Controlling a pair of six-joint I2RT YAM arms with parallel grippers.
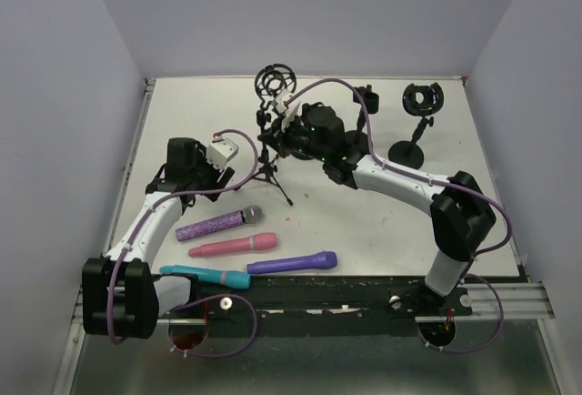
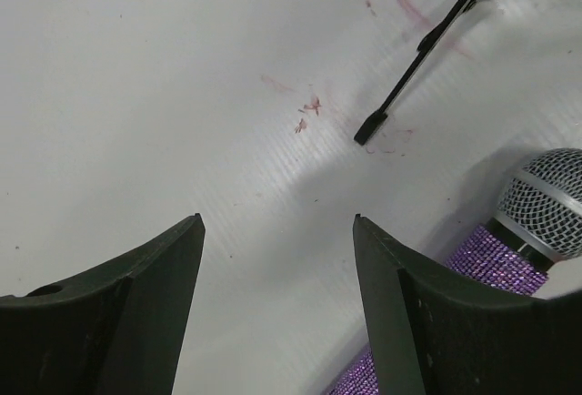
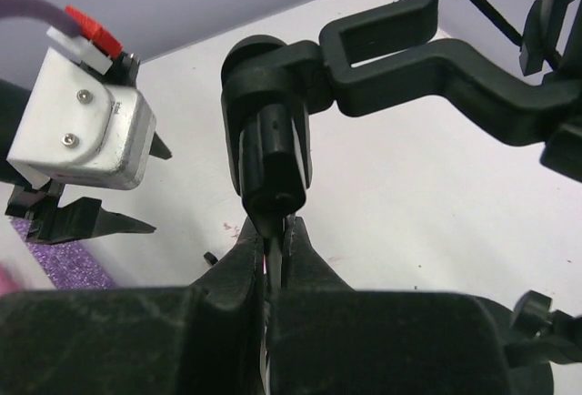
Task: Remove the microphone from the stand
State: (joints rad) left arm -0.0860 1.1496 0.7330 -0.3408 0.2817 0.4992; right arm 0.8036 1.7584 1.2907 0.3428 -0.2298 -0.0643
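Note:
A purple glitter microphone (image 1: 218,224) with a silver mesh head (image 2: 544,202) lies flat on the table. My left gripper (image 2: 275,222) hovers just above it and to its left, open, with only bare table between the fingers. The black tripod stand (image 1: 270,145) stands at centre back, and its round shock mount (image 1: 275,79) looks empty. My right gripper (image 3: 275,236) is shut on the stand's thin rod just below a black knob (image 3: 271,163). In the top view those jaws show left of the right wrist.
Three more microphones lie near the front edge: pink (image 1: 232,247), teal (image 1: 205,275) and purple (image 1: 292,263). A second stand with a round base (image 1: 410,150) and an empty clip (image 1: 423,97) is at back right. One tripod leg (image 2: 420,51) reaches toward my left gripper.

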